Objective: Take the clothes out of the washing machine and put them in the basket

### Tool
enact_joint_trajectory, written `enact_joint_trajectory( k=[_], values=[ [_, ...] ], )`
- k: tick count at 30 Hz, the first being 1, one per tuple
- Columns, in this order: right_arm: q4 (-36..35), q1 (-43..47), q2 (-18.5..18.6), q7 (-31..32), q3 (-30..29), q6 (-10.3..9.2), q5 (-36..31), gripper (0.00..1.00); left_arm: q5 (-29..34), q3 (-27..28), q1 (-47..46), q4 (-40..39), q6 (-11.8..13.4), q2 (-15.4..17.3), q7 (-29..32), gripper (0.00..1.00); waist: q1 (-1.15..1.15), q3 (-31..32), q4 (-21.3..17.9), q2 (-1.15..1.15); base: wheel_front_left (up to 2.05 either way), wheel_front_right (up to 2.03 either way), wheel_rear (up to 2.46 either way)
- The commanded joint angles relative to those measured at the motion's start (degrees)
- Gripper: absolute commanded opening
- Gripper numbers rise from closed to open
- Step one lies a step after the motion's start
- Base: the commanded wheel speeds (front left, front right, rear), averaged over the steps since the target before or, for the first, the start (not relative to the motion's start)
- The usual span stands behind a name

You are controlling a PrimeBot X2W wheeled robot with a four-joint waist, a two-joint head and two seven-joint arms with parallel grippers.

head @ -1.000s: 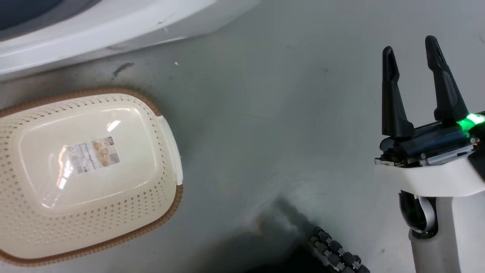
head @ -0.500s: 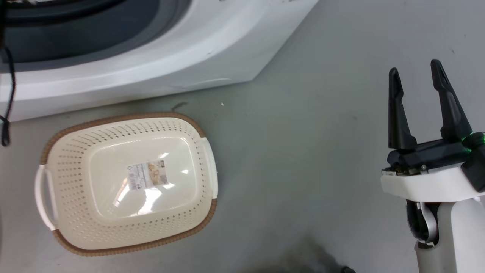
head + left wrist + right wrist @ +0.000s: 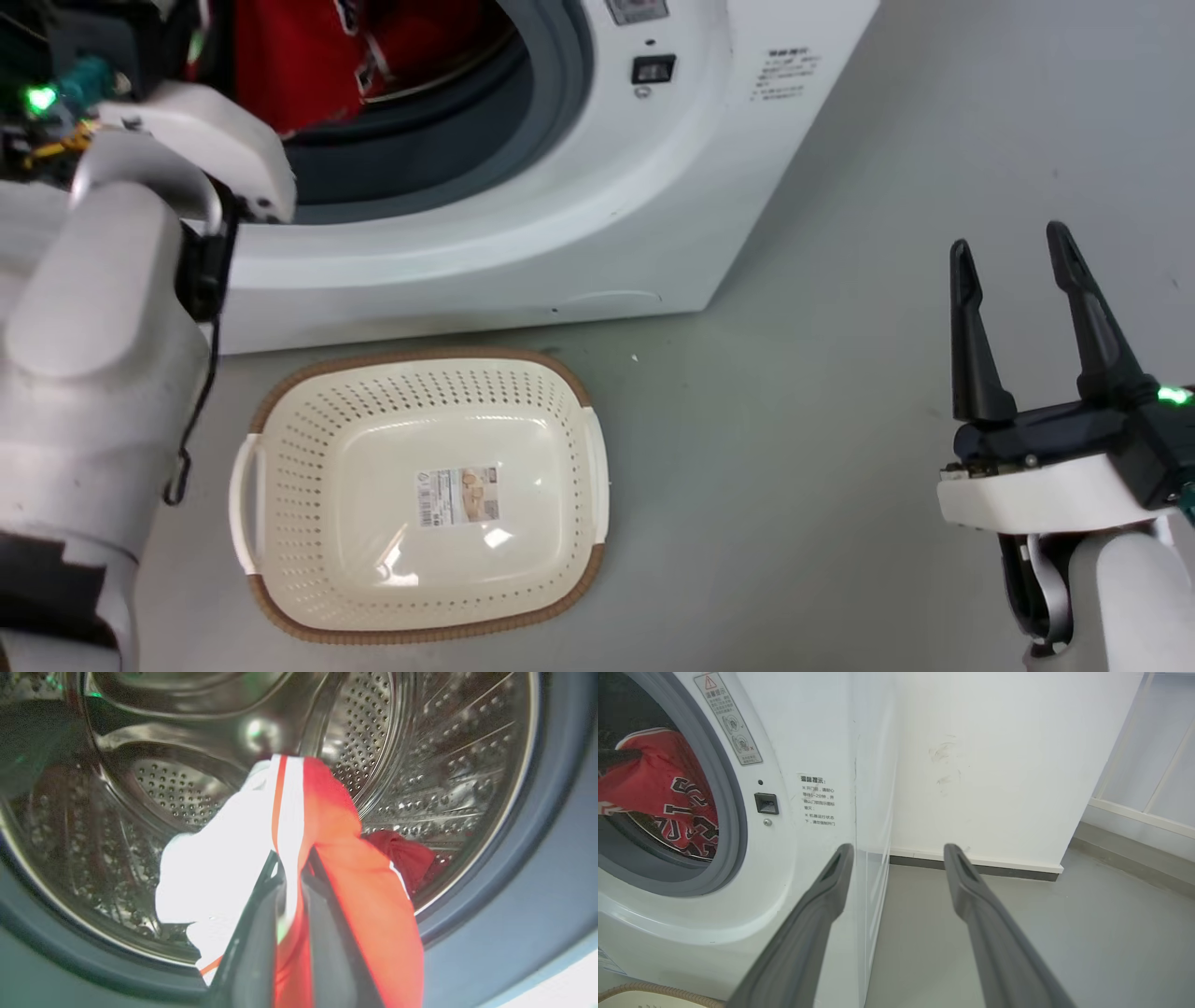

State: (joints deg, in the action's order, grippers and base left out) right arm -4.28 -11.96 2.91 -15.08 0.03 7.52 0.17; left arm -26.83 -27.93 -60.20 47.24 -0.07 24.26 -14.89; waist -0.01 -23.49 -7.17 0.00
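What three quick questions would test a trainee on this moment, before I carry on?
1. True or false: the laundry basket already holds clothes.
2. Fill in: the right gripper has its jaws ____.
3. Which is shut on the red-and-white garment inside the washing machine drum? A left gripper; B right gripper.
Key: 1 false; 2 open; 3 A.

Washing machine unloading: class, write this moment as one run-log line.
left claw: shut on red garment in drum | right claw: open | basket: on floor, holds no garment
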Motion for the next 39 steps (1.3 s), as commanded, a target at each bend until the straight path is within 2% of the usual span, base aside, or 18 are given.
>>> enact_joint_trajectory(
  k=[1,10,15,16,18,19,23,25,26,28,33,39],
  values=[
    [0.36,0.97,-0.05,-0.13,-0.26,-0.06,-0.37,1.0,0.61,0.2,3.06,-2.89,0.68,-0.22,-0.4,0.0,0.01,3.02,2.09,0.0,0.0,0.0,0.0],
    [1.47,3.97,-0.05,-0.14,-0.92,-0.06,-1.27,1.0,3.66,0.52,20.08,-24.64,5.31,2.57,-0.43,0.0,0.01,8.71,5.26,0.0,0.0,0.0,0.0],
    [1.67,5.36,-0.06,-0.14,-1.43,-0.05,-1.42,1.0,3.63,0.51,26.29,-34.78,7.68,4.61,1.04,0.0,0.01,10.36,6.39,0.0,0.0,0.0,0.0],
    [1.87,5.93,-0.05,-0.14,-1.52,-0.06,-1.28,1.0,3.76,0.34,30.51,-42.2,9.66,6.46,3.95,0.0,0.01,11.25,6.88,0.0,0.0,0.0,0.0],
    [2.06,6.19,-0.06,-0.14,-1.38,-0.05,-1.22,1.0,3.17,0.6,33.14,-46.66,10.8,7.73,5.76,0.0,0.01,11.54,6.99,0.0,0.0,0.0,0.0],
    [2.25,5.88,-0.06,-0.14,-1.24,-0.06,-1.04,1.0,2.37,0.52,37.07,-52.31,12.2,9.5,9.22,0.0,0.01,11.76,6.97,0.0,0.0,0.0,0.0],
    [2.29,5.69,-0.06,-0.14,-1.31,-0.05,-0.69,1.0,0.97,-1.19,42.08,-57.3,12.3,11.99,15.08,0.0,0.01,11.89,6.93,0.0,0.0,0.0,0.0],
    [2.34,5.77,-0.05,-0.14,-1.45,-0.06,-0.59,1.0,-0.54,-2.13,43.88,-58.29,11.93,12.59,18.19,0.0,0.01,11.8,6.95,0.0,0.0,0.0,0.0],
    [2.54,5.69,-0.06,-0.14,-1.37,-0.05,-0.38,1.0,-2.41,-4.51,45.95,-57.18,10.54,12.98,22.46,0.0,0.01,11.35,6.7,0.0,0.0,0.0,0.0],
    [2.69,5.15,-0.05,-0.14,-1.11,-0.06,-0.37,1.0,-3.14,-5.93,46.75,-55.26,9.45,13.28,24.6,0.0,0.01,10.68,6.23,0.0,0.0,0.0,0.0],
    [2.35,3.25,-0.06,-0.14,-0.78,-0.05,0.19,1.0,-5.28,-7.3,45.86,-47.38,7.15,11.01,24.52,0.0,0.01,7.7,4.41,0.0,0.0,0.0,0.0],
    [1.69,0.99,-0.07,-0.13,-0.3,-0.05,0.32,1.0,-5.93,-10.27,42.41,-33.1,2.66,7.74,25.38,0.0,0.01,2.52,1.44,0.0,0.0,0.0,0.0]
  ],
)
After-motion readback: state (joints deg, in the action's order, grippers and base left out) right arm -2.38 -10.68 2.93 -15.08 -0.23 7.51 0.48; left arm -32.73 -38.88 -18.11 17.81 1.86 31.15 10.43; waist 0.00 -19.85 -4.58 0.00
